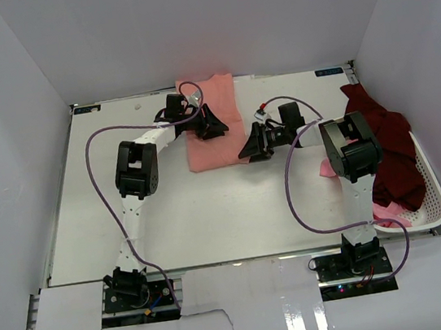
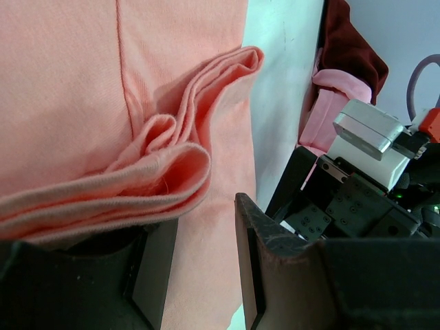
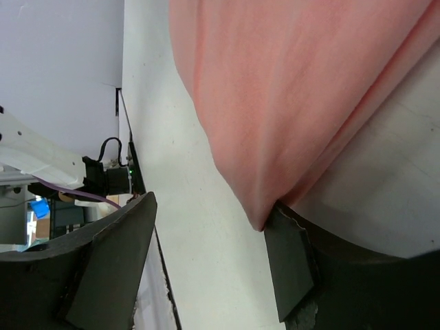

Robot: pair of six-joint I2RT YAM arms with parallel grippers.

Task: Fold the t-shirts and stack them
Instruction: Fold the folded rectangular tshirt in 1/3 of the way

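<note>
A salmon-pink t-shirt (image 1: 218, 145) lies folded at the far middle of the table. My left gripper (image 1: 211, 123) sits over it, open. In the left wrist view, bunched folds of the salmon shirt (image 2: 158, 165) rest over the left finger, and flat cloth shows in the gap of the left gripper (image 2: 203, 220). My right gripper (image 1: 252, 146) is at the shirt's right edge, open wide. In the right wrist view, a corner of the shirt (image 3: 289, 89) touches the tip of the right finger (image 3: 289, 268) of the right gripper (image 3: 210, 206). A maroon t-shirt (image 1: 391, 149) and a lighter pink one (image 1: 391, 211) lie in the basket.
A white slotted basket (image 1: 433, 184) stands at the table's right edge, against the right wall. White walls close in the table at left, back and right. The right arm's body (image 2: 357, 185) is close beside the left gripper. Purple cables loop over both arms.
</note>
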